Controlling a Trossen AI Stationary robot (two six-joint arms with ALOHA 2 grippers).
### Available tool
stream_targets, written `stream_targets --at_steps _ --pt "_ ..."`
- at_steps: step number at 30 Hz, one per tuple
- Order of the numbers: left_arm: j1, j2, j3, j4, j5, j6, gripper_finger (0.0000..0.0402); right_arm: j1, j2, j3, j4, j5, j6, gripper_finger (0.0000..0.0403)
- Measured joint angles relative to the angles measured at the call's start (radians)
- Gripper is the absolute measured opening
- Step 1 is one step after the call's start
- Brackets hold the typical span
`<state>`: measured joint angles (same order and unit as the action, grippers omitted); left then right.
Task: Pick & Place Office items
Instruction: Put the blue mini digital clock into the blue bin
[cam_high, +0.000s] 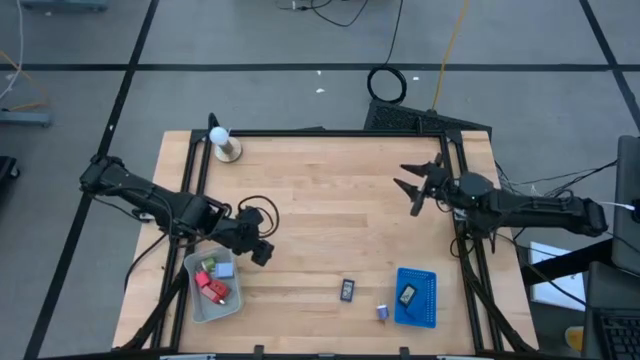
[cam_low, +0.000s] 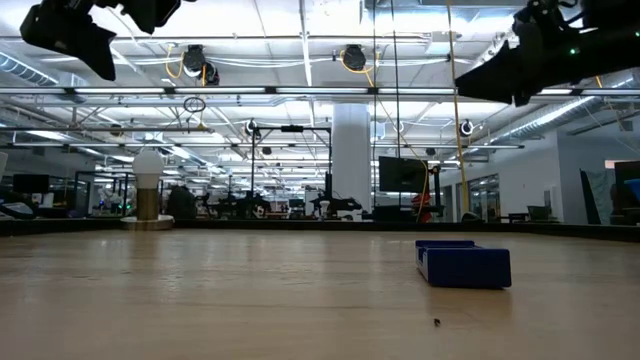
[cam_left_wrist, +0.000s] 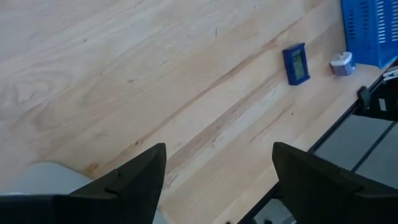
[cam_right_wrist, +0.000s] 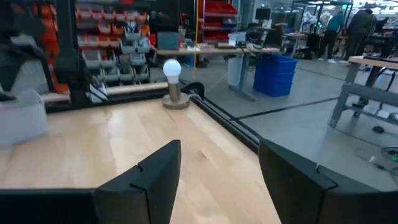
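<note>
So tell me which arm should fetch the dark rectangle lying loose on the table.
Left, probably. The left gripper hangs open by the grey tray, nearer the black rectangle, which shows ahead in its wrist view. The right gripper waits open farther back.

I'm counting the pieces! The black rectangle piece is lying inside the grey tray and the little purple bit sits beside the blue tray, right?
Not quite. The high view shows the black rectangle piece loose on the table, not in the grey tray. The purple bit does sit beside the blue tray.

Both arms are dark and jointed, trailing black cables, each claw ending in two flat, tapered black fingers (cam_left_wrist: 134, 180).
</note>
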<state>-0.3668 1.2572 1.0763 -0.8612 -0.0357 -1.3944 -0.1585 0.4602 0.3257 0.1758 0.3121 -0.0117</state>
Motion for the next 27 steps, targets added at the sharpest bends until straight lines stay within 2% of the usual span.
stream_targets --at_steps 4,12,23,27 --pt "0.0 0.002 0.0 0.012 -0.001 -0.004 0.0294 0.0 -0.064 -0.054 0.07 -0.002 0.047 0.021" --pt "0.009 0.07 0.02 0.092 0.014 0.029 0.0294 0.0 -0.118 -0.143 0.213 -0.002 0.025 0.021" --pt "0.026 0.236 0.199 0.062 0.039 0.169 0.0294 0.001 -0.125 -0.15 0.227 -0.001 0.033 0.021" --pt "0.044 0.281 0.26 0.053 0.038 0.209 0.0294 0.003 -0.125 -0.15 0.236 -0.003 0.129 0.021"
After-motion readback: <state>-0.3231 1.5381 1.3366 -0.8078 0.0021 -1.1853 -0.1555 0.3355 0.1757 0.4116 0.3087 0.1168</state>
